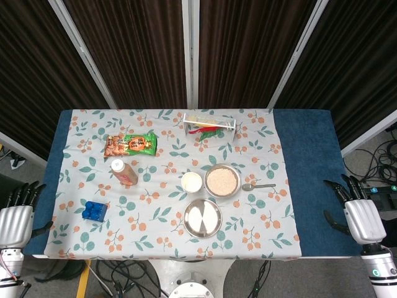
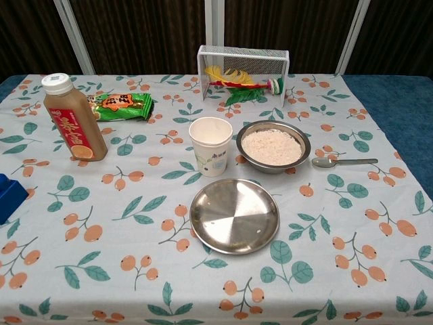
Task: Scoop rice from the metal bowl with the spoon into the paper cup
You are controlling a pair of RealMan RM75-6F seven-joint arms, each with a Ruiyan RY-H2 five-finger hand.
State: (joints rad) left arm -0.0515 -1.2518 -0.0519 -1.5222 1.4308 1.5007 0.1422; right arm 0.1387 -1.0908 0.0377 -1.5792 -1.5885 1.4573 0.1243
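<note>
Looking down from the head view, both hands hang off the table's edges with fingers apart and holding nothing — the left hand (image 1: pixel 15 220) far from the work, the right hand (image 1: pixel 360 217) nearer the spoon (image 1: pixel 257 186), which lies just right of the metal bowl (image 1: pixel 222 180), with the paper cup (image 1: pixel 191 182) at its left. From the chest view, no hand shows; the spoon's handle points right — I'd take it there, keeping the scoop level.
</note>
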